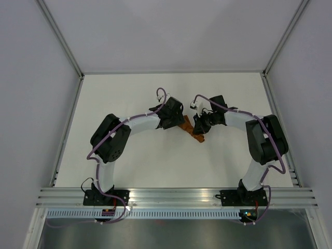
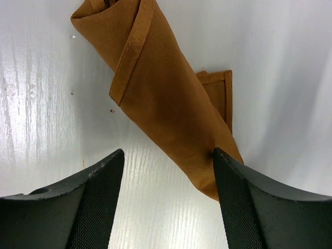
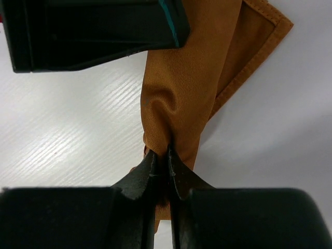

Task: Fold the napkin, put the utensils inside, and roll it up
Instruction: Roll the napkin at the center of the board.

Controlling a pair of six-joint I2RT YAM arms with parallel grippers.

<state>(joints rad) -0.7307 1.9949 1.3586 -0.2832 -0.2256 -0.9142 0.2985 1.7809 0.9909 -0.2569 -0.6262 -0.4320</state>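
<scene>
The rust-orange napkin point(image 1: 193, 130) lies rolled into a narrow bundle at the middle of the white table point(image 1: 155, 161), between both grippers. In the left wrist view the napkin roll point(image 2: 166, 98) runs diagonally, a hemmed corner sticking out beside it. My left gripper point(image 2: 168, 171) is open over the roll's lower end, and its right finger point(image 2: 244, 197) touches the cloth. My right gripper point(image 3: 162, 158) is shut on a pinch of the napkin point(image 3: 181, 88) at its end. The utensils are hidden from view.
The left gripper's dark body point(image 3: 93, 31) hangs close over the napkin in the right wrist view. Grey walls with metal frame bars point(image 1: 65, 52) enclose the table. An aluminium rail point(image 1: 176, 196) carries both arm bases at the near edge.
</scene>
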